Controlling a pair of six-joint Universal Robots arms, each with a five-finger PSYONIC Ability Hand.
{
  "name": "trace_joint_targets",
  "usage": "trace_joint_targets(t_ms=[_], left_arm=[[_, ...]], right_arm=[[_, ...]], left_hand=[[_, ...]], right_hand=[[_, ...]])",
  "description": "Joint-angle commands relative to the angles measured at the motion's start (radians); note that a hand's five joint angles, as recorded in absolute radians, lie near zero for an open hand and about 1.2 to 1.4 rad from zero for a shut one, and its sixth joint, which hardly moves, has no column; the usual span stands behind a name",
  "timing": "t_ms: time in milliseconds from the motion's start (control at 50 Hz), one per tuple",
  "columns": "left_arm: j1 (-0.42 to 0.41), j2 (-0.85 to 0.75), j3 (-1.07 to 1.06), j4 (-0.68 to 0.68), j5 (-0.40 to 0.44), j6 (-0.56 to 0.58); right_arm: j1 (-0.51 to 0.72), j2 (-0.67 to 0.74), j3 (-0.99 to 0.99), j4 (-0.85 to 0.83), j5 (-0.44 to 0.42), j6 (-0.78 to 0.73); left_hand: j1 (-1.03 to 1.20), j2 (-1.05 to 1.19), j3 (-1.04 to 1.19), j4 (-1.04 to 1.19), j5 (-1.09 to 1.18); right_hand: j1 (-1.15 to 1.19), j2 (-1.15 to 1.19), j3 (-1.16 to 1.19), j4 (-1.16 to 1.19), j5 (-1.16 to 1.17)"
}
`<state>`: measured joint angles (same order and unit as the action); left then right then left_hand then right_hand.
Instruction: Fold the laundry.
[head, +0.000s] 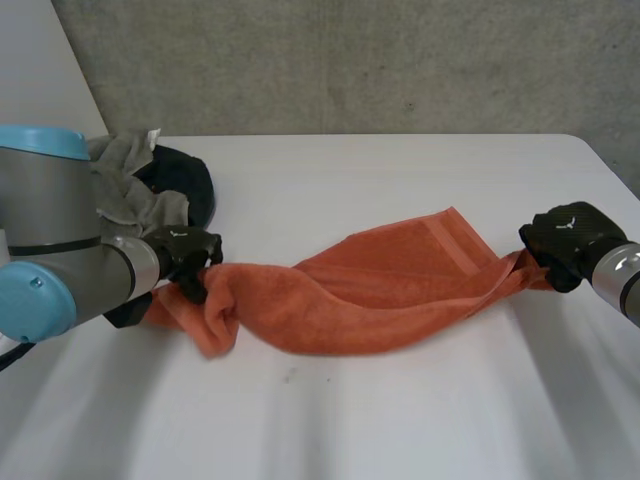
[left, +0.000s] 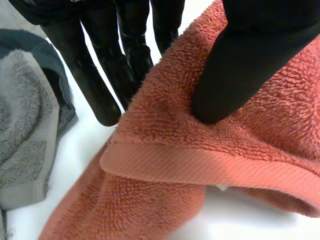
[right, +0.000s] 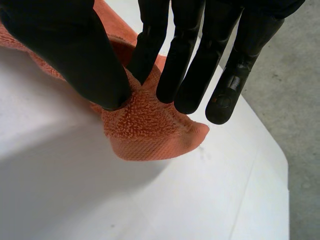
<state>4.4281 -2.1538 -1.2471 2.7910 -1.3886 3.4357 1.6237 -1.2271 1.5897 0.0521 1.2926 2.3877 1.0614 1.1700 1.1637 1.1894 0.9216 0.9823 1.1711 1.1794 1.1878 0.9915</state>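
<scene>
Head view: on the white table (head: 400, 430), an orange towel (head: 380, 295) lies twisted between two hands. The left hand (head: 185, 255) pinches its bunched end and the right hand (head: 565, 240) nips one corner between thumb and finger. That slight corner hold may slip under a pull. Behind, grey cloth (head: 130, 185) lies heaped. No writing is legible.

Bright, even light falls from above on the white bench (head: 400, 180). The orange towel (head: 380, 290) throws a faint, soft-edged shadow along its near edge, and its folds look darker
</scene>
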Motion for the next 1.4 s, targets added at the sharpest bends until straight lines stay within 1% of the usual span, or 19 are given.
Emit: trace_joint_targets(t_ms=[20,140,240,320,460,580,660,740,760,820,840,860,880,920,960,1120,1220,1280,1400], left_arm=[[0.004,0.170,0.003,0.022,-0.006,0.000],[-0.001,0.339,0.020,0.031,-0.001,0.011],[0.013,0.517,0.046,0.031,0.005,0.013],[0.013,0.563,0.051,0.057,0.006,0.013],[0.001,0.488,-0.012,0.079,0.005,0.011],[-0.036,0.273,-0.037,0.082,0.003,0.013],[-0.058,0.096,0.050,0.107,-0.006,0.016],[-0.073,-0.012,0.214,0.180,-0.007,0.014],[-0.075,-0.021,0.247,0.206,-0.007,0.011],[-0.078,-0.023,0.342,0.373,-0.007,-0.001],[-0.078,-0.020,0.356,0.428,-0.007,0.000],[-0.081,-0.012,0.363,0.543,-0.009,0.002],[-0.081,-0.008,0.362,0.597,-0.010,0.000],[-0.085,0.021,0.354,0.741,-0.016,-0.003],[-0.091,0.046,0.334,0.785,-0.018,-0.006],[-0.093,0.097,0.108,0.774,-0.013,-0.007],[-0.095,0.078,-0.050,0.775,-0.015,0.004],[-0.095,0.052,-0.135,0.771,-0.017,0.014],[-0.108,0.041,-0.288,0.694,-0.017,0.111]], right_arm=[[-0.007,-0.049,-0.132,0.126,0.007,-0.028],[-0.001,-0.172,-0.373,0.365,-0.001,-0.016],[0.004,-0.201,-0.555,0.471,0.002,-0.015],[0.005,-0.221,-0.652,0.499,0.007,-0.013],[0.004,-0.226,-0.636,0.514,0.007,-0.019],[0.041,-0.066,-0.583,0.517,0.013,-0.027],[0.085,0.050,-0.599,0.482,0.042,-0.012],[0.139,0.153,-0.683,0.329,0.134,0.025],[0.168,0.178,-0.713,0.248,0.172,0.054],[0.188,0.183,-0.754,0.114,0.214,0.105],[0.192,0.179,-0.767,0.018,0.229,0.137],[0.194,0.176,-0.769,-0.032,0.235,0.151],[0.194,0.173,-0.769,-0.078,0.237,0.163],[0.194,0.152,-0.763,-0.192,0.246,0.195],[0.196,0.130,-0.751,-0.234,0.249,0.208],[0.208,0.032,-0.542,-0.219,0.226,0.212],[0.197,-0.008,-0.303,-0.163,0.153,0.188],[0.194,0.001,-0.202,-0.140,0.126,0.174],[0.193,0.087,-0.022,-0.147,0.113,0.088]], left_hand=[[0.335,0.226,0.233,0.207,0.300],[0.335,0.226,0.233,0.207,0.300],[0.335,0.226,0.233,0.207,0.300],[0.335,0.226,0.233,0.207,0.300],[0.335,0.226,0.233,0.207,0.300],[0.335,0.226,0.233,0.207,0.300],[0.335,0.226,0.233,0.207,0.300],[0.335,0.226,0.233,0.207,0.300],[0.335,0.226,0.233,0.207,0.300],[0.335,0.226,0.233,0.207,0.300],[0.335,0.226,0.233,0.207,0.300],[0.335,0.226,0.233,0.207,0.300],[0.335,0.226,0.233,0.207,0.300],[0.335,0.226,0.233,0.207,0.300],[0.335,0.226,0.233,0.207,0.300],[0.335,0.226,0.233,0.207,0.300],[0.335,0.226,0.233,0.207,0.300],[0.242,0.133,0.139,0.114,0.207],[-0.175,-0.284,-0.277,-0.303,-0.210]], right_hand=[[0.414,0.225,0.217,0.209,0.230],[0.414,0.225,0.217,0.209,0.230],[0.414,0.225,0.217,0.209,0.230],[0.414,0.225,0.217,0.209,0.230],[0.414,0.225,0.217,0.209,0.230],[0.414,0.225,0.217,0.209,0.230],[0.414,0.225,0.217,0.209,0.230],[0.414,0.225,0.217,0.209,0.230],[0.414,0.225,0.217,0.209,0.230],[0.414,0.225,0.217,0.209,0.230],[0.414,0.225,0.217,0.209,0.230],[0.414,0.225,0.217,0.209,0.230],[0.414,0.225,0.217,0.209,0.230],[0.414,0.225,0.217,0.209,0.230],[0.414,0.225,0.217,0.209,0.230],[0.414,0.225,0.217,0.209,0.230],[0.414,0.225,0.217,0.209,0.230],[0.414,0.225,0.217,0.209,0.230],[0.414,0.225,0.217,0.209,0.230]])
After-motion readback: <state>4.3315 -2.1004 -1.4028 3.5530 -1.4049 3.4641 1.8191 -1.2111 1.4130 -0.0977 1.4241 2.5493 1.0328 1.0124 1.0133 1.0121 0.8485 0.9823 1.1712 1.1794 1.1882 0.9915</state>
